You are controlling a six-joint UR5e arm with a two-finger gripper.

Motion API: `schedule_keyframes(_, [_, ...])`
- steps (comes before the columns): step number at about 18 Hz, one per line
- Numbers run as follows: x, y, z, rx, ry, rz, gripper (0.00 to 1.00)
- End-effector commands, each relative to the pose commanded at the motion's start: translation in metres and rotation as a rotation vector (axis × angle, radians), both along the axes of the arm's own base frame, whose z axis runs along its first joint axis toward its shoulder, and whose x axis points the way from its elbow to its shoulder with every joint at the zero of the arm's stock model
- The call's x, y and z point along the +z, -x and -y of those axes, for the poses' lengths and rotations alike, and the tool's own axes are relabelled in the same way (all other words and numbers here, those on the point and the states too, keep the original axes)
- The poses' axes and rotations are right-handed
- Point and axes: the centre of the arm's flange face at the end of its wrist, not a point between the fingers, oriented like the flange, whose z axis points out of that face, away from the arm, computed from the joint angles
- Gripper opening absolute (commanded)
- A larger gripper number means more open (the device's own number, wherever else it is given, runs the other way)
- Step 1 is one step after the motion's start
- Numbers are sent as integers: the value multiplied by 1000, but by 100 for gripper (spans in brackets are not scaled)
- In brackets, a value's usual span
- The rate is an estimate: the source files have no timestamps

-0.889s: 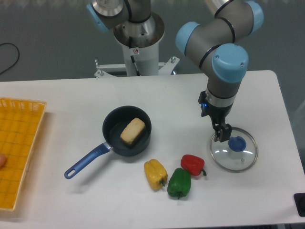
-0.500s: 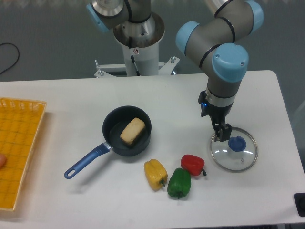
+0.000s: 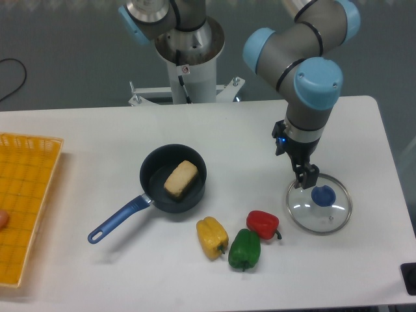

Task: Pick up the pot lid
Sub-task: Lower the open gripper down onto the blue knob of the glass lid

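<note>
Orange tray [image 3: 31, 195]: at your left edge, unchanged and no part of this job.
Pan [image 3: 153, 177]: left of centre with the bread [image 3: 181, 179] in it, exactly as it was half a second ago.
Peppers: yellow [image 3: 212, 237], green [image 3: 244, 249] and red [image 3: 263, 225] in the lower middle, unmoved; the red one is nearest the lid, so you'd want to keep your path off it.
Gripper [image 3: 294, 168]: right of centre, and here is your change – it has shifted a little up in the frame. The jaws are apart, with nothing between them.
Lid [image 3: 311, 213]: lower right of the frame, lying on the tabletop [image 3: 130, 279] with its blue knob [image 3: 323, 195] up, and it hasn't moved.
Meaning for you: the jaws look no better lined up sideways with the knob, and you're still approaching – no grip yet. Next you'd likely bring them over the knob and lower; come down off-centre and you could tip or slide the lid.
</note>
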Motion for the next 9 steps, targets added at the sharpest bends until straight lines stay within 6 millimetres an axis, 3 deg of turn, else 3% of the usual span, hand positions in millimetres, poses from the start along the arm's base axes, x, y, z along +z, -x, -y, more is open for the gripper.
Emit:
schedule_keyframes(4, [-3, 11, 3, 12, -15, -34, 100])
schedule_keyframes(9, [-24, 27, 0, 14, -18, -49, 100])
